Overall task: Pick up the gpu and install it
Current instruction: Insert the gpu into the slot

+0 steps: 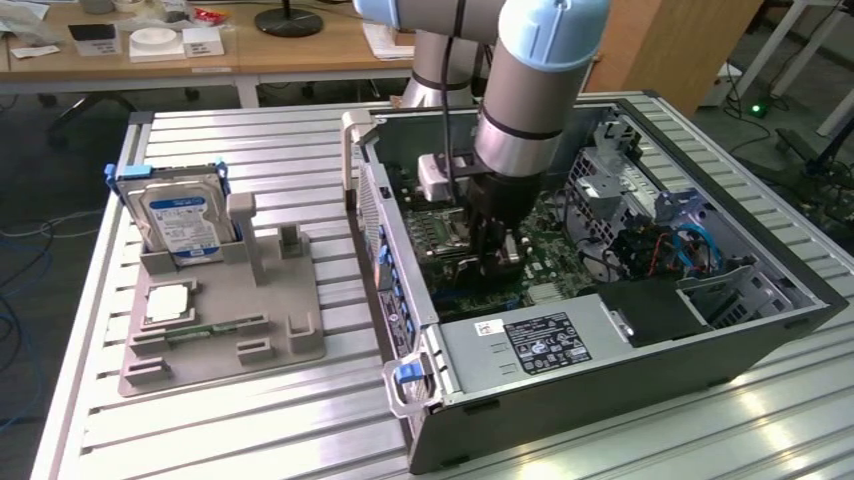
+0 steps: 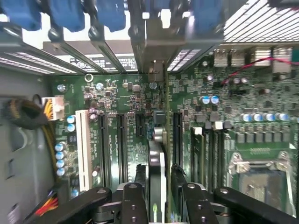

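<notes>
Gripper [image 2: 159, 173] is hanging low inside the case, over the motherboard [image 2: 126, 93]. Its fingers [image 2: 135, 200] are standing narrowly apart, one on each side of the gpu [image 2: 157, 158]. A thin gap is showing between one pad and the card, so the fingers are looking just clear of it, not clamping.

Table [image 1: 267, 420] of ribbed aluminium is carrying everything. Case [image 1: 601, 400] is lying on its side with the open face turned up. Arm [image 1: 534, 90] is reaching straight down into the case from above, and the gripper [image 1: 497, 255] is sitting near the middle of the case.

Power supply [image 1: 534, 345] with a black label is sitting in the corner of the case nearest the exterior camera. Grey tray [image 1: 227, 350] is lying on the table beside the case, on the exterior view's left. Hard drive [image 1: 183, 225] with a blue label is standing upright at the end of the tray farther from the exterior camera. Memory stick [image 1: 220, 326] is lying flat in the tray, nearer the case than the drive.

Gpu is standing on edge on the motherboard, inside the case, in line with the row of long black slots and running toward the rear wall of the case. Whether it is sitting fully down in a slot, I cannot tell. White slot [image 2: 82, 149] is lying parallel to it, several slots away. CPU socket [image 2: 261, 179] is lying on the other side of the card.
</notes>
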Robot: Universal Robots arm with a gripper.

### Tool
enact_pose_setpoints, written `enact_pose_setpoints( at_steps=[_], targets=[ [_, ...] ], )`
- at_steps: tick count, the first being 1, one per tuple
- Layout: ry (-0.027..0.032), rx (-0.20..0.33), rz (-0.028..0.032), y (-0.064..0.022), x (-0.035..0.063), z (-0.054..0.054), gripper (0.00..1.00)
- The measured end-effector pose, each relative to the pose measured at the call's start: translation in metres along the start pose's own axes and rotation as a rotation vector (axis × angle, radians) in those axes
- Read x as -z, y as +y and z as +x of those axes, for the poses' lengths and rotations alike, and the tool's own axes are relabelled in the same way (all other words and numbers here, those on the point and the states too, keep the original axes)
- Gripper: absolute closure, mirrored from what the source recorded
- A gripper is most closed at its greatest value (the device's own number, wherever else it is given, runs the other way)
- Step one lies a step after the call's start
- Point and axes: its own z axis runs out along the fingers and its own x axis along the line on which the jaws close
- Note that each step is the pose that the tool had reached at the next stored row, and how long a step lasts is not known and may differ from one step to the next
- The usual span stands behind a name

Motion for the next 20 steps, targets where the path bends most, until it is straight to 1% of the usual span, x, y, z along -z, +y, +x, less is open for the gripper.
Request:
enact_pose_setpoints(
  at_steps=[4,8,9,13,16,17,18,20],
  targets=[
    [-0.0001,0.000,0.0023,-0.0002,0.0172,0.000,0.65],
    [-0.0001,0.000,0.0030,-0.0003,0.0311,-0.001,0.65],
    [-0.0001,0.000,0.0030,-0.0003,0.0327,-0.001,0.65],
    [-0.0002,0.000,0.0030,-0.0003,0.0330,-0.001,0.66],
    [-0.0001,0.000,0.0030,-0.0003,0.0330,-0.001,0.84],
    [-0.0002,0.000,0.0030,-0.0003,0.0330,-0.001,0.84],
    [-0.0001,0.000,0.0030,-0.0003,0.0330,-0.001,0.90],
    [-0.0001,0.000,0.0029,-0.0003,0.0330,-0.001,0.89]
  ],
)
